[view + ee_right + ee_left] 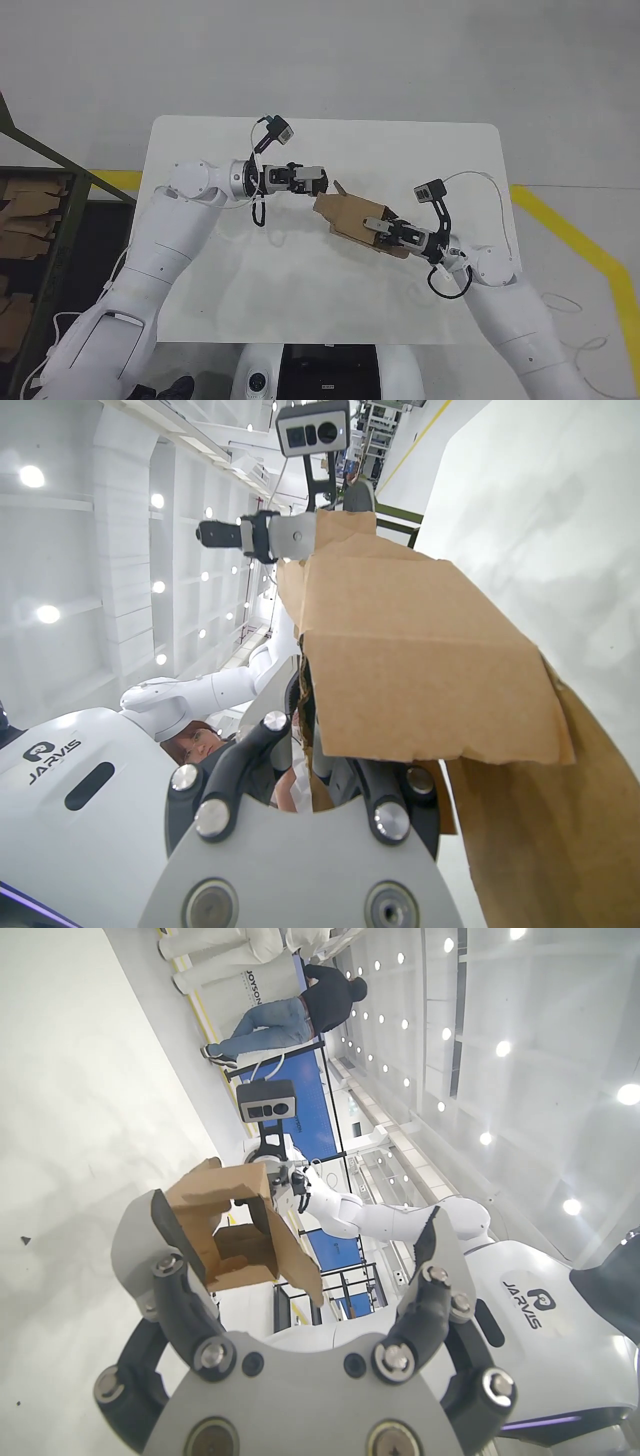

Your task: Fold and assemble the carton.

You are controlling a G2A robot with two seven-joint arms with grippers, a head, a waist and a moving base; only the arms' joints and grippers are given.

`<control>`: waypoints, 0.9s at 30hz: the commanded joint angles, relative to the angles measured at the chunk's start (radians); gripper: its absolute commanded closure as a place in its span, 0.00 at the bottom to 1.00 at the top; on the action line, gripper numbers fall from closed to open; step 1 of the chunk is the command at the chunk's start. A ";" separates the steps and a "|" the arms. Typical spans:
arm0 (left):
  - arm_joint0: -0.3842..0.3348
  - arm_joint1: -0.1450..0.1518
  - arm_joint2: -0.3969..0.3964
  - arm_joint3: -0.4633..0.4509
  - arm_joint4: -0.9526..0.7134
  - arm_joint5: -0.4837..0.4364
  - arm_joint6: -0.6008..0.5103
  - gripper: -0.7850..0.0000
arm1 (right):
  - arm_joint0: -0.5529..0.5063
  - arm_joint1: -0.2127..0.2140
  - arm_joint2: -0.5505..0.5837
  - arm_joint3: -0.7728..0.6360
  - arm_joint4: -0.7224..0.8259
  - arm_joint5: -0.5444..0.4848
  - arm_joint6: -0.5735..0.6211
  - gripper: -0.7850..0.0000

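Over the middle of the table (300, 290), the right gripper (385, 232) is clamping the carton (352, 215) by one end — light, bendy cardboard, probably best gripped at a fold — while the left gripper (320, 180) is hovering alongside, fingers (440, 1248) apart.

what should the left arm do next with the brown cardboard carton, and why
Probably ease the open left gripper forward and push the loose end flap of the brown cardboard carton inward: the right gripper clamps the far end, and the near end gapes with flaps sticking out.
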 commanded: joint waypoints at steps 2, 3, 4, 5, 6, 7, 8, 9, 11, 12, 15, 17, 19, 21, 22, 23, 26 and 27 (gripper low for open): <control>-0.003 0.002 -0.008 -0.002 0.005 0.001 0.005 0.00 | -0.005 -0.001 -0.015 -0.010 -0.007 0.002 0.013 1.00; -0.005 0.003 -0.010 -0.002 0.006 0.002 0.006 0.00 | -0.006 -0.002 -0.021 -0.014 -0.010 0.003 0.018 1.00; -0.006 0.003 -0.010 -0.003 0.006 0.004 0.006 0.00 | -0.007 -0.002 -0.028 -0.016 -0.012 0.004 0.022 1.00; -0.007 0.003 -0.009 -0.005 0.007 0.005 0.007 0.00 | -0.006 -0.003 -0.034 -0.017 -0.013 0.006 0.024 1.00; -0.008 0.003 -0.007 -0.007 0.009 0.006 0.007 0.00 | -0.006 -0.004 -0.040 -0.019 -0.013 0.008 0.026 1.00; -0.009 0.002 -0.003 -0.008 0.010 0.006 0.007 0.00 | -0.004 -0.005 -0.046 -0.020 -0.013 0.009 0.028 1.00; -0.009 0.001 0.002 -0.009 0.009 0.007 0.006 0.00 | -0.004 -0.006 -0.052 -0.021 -0.014 0.010 0.031 1.00; -0.010 0.000 0.007 -0.009 0.008 0.008 0.006 0.00 | -0.002 -0.007 -0.057 -0.022 -0.015 0.010 0.034 1.00; -0.013 -0.003 0.016 -0.007 0.006 0.009 0.005 0.00 | 0.001 -0.008 -0.065 -0.023 -0.017 0.010 0.036 1.00; -0.015 -0.004 0.021 -0.006 0.006 0.010 0.003 0.00 | 0.002 -0.008 -0.068 -0.022 -0.017 0.011 0.037 1.00; -0.021 -0.008 0.038 0.003 0.006 0.011 -0.003 0.00 | 0.008 -0.009 -0.070 -0.013 -0.013 0.012 0.032 1.00; -0.024 -0.010 0.044 0.008 0.004 0.011 -0.005 0.00 | 0.014 -0.010 -0.067 -0.002 -0.011 0.015 0.024 1.00; -0.026 -0.011 0.049 0.012 -0.002 0.009 -0.011 0.00 | 0.023 -0.009 -0.059 0.011 -0.008 0.014 0.013 1.00; -0.026 -0.012 0.050 0.012 -0.007 0.007 -0.015 0.00 | 0.029 -0.008 -0.047 0.023 0.000 0.011 0.003 1.00; -0.025 -0.011 0.050 0.012 -0.010 0.006 -0.018 0.00 | 0.032 -0.007 -0.040 0.029 0.002 0.010 -0.001 1.00; -0.024 -0.011 0.049 0.011 -0.011 0.006 -0.019 0.00 | 0.034 -0.007 -0.035 0.033 0.005 0.008 -0.005 1.00; -0.020 -0.011 0.050 0.005 -0.016 0.004 -0.024 0.00 | 0.038 -0.005 -0.019 0.044 0.012 0.007 -0.019 1.00; -0.018 -0.011 0.050 0.004 -0.019 0.004 -0.025 0.00 | 0.039 -0.005 -0.016 0.046 0.013 0.006 -0.021 1.00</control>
